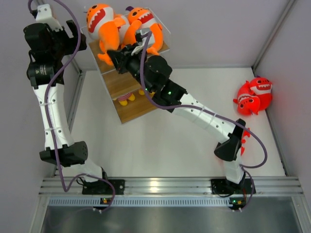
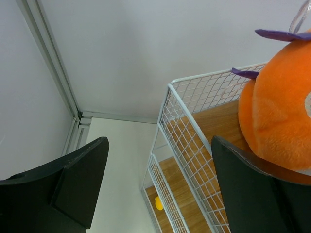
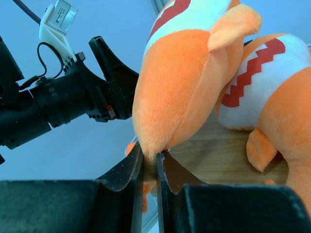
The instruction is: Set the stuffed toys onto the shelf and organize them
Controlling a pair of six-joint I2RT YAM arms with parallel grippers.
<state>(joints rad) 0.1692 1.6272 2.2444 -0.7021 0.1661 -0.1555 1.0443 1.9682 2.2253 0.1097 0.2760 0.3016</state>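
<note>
**Orange shark pinched on the shelf's top board**

A soft orange plush shark (image 3: 180, 92) with a white toothy mouth sits on the top board of the three-tier shelf (image 1: 116, 83), a unit of light brown wooden boards in a thin white wire frame. The right end effector (image 3: 151, 167) reaches over the shelf's front and is closed narrow on a fold of plush at this shark's lower end. Its two black fingers (image 3: 131, 170) almost meet around the fabric. A second orange plush shark (image 3: 272, 92), with red-and-white zigzag teeth, lies on the same top board and touches the first.

On a lower board of the shelf, two small figures (image 1: 127, 98) with yellow feet show partly from under the board above.

The left end effector (image 2: 159, 141) hangs just beside the shelf's upper left corner, level with the top board. Its black fingers (image 2: 80, 179) are spread wide with nothing between them.

Well apart from the shelf, to its right and near the side wall, two red plush sharks (image 1: 255, 95) lie pressed together on the white tabletop (image 1: 160, 145). A further patch of red plush (image 1: 245, 133) shows behind the right arm's elbow, also well away from the shelf.
</note>
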